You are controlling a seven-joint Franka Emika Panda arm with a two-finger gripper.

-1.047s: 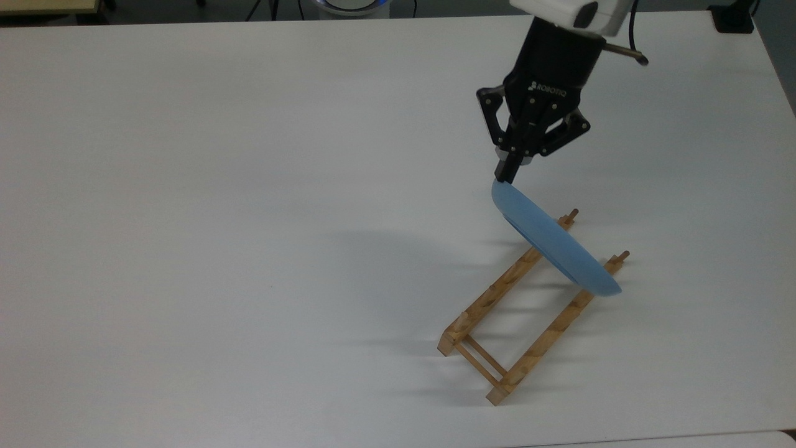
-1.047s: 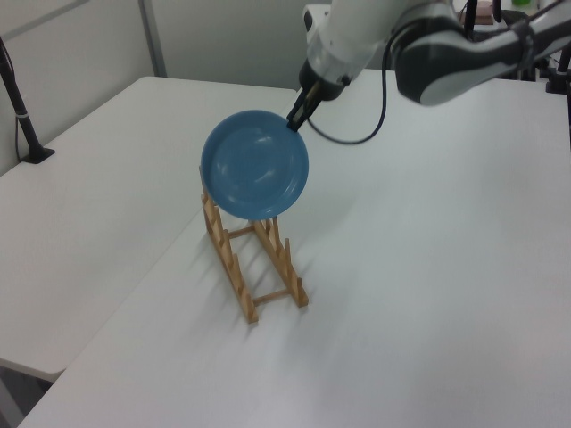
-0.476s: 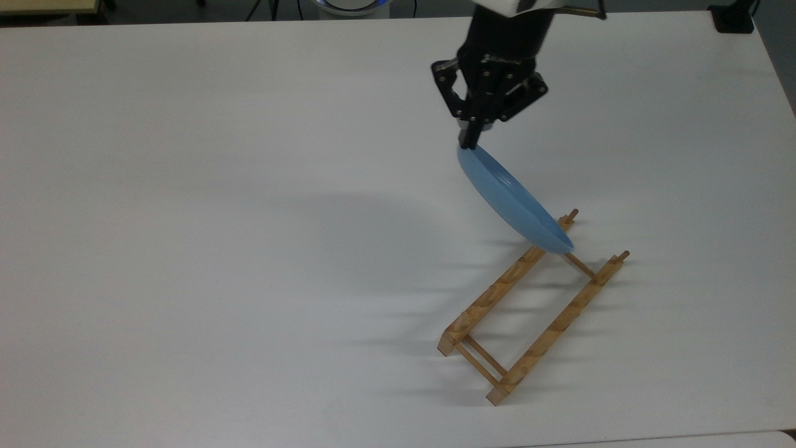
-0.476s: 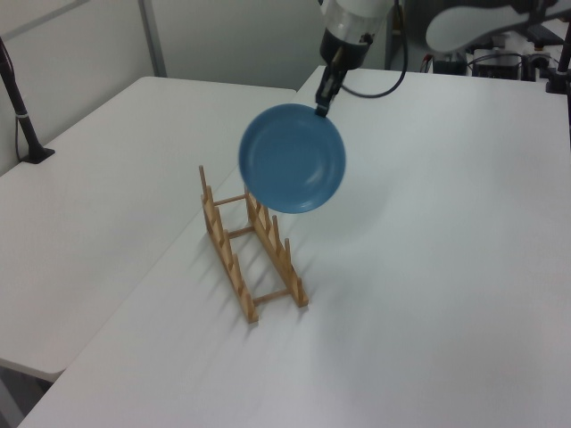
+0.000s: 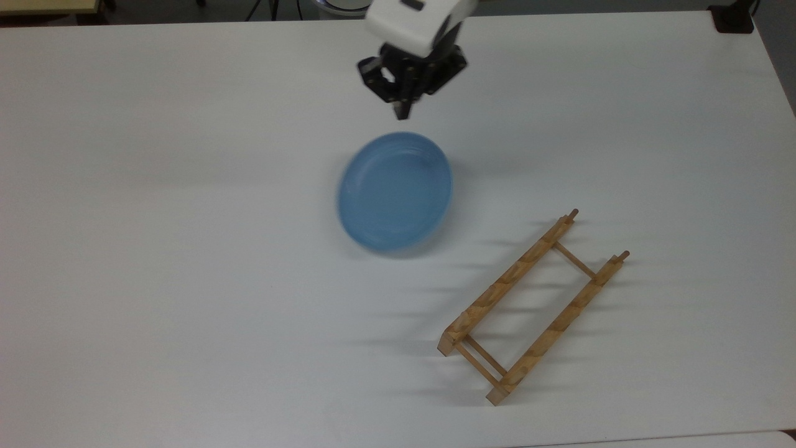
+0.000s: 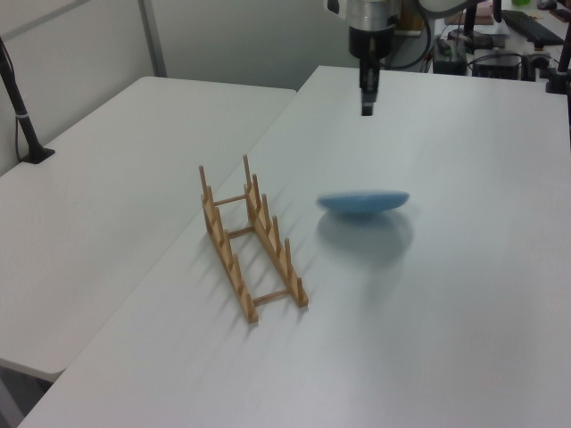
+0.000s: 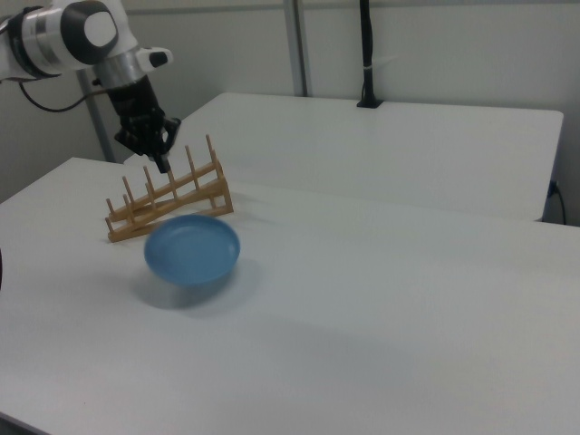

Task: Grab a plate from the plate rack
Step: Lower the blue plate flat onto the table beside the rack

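The light-blue plate (image 5: 395, 191) is out of the wooden plate rack (image 5: 535, 305) and free of my gripper (image 5: 402, 115). It is blurred and tilted, hollow side up, with its shadow just beneath it in the left view. There the plate (image 6: 363, 201) hangs low over the table, to the left view's right of the rack (image 6: 250, 245). My gripper (image 6: 367, 109) stands well above and behind it, fingers together, nothing between them. In the right view the plate (image 7: 192, 250) is in front of the rack (image 7: 168, 199), and the gripper (image 7: 163, 166) hangs by the rack's pegs.
A white table (image 5: 186, 280) carries everything, and a second white table (image 6: 98, 169) adjoins it. On that second table a black clamped post (image 6: 22, 116) stands at its far edge, also seen as the black post (image 7: 365, 54) in the right view.
The gripper swung the plate up off the rack and toward the top view's left. The plate has come out of the fingers and dropped tilted toward the table; the gripper kept moving away.
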